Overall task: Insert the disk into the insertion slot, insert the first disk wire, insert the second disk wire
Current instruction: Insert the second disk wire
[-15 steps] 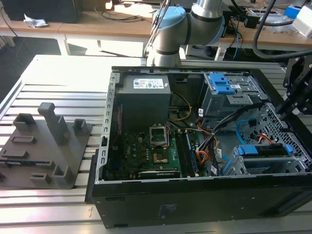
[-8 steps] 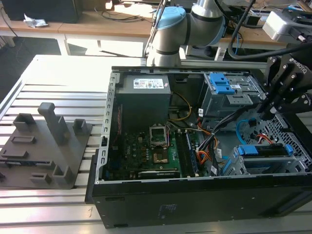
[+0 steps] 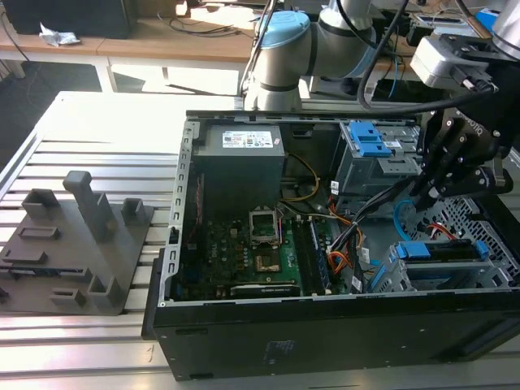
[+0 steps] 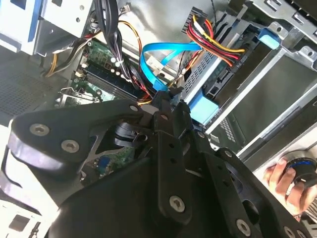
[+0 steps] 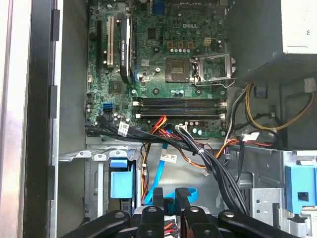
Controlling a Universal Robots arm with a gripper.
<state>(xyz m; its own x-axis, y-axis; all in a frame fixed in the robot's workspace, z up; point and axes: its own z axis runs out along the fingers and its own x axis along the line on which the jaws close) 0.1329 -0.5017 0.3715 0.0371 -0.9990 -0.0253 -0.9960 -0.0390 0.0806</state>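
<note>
With the disk (image 3: 443, 250) seated in the insertion slot (image 3: 455, 272), the gripper (image 4: 166, 101) has its jaws part open beside the second disk wire (image 4: 163, 54), a thin, limp ribbon best held at its stiff connector end.

The open computer case (image 3: 341, 244) lies on the tabletop (image 3: 81, 146), with a fixture block (image 3: 77, 248) to its left in the exterior view. Inside, the motherboard (image 3: 260, 252) sits centre; the disk (image 3: 443, 252) rests in the insertion slot (image 3: 487, 236) at the near right. The gripper (image 3: 426, 191) hangs just above, beside the second disk wire (image 3: 398, 215).
</note>
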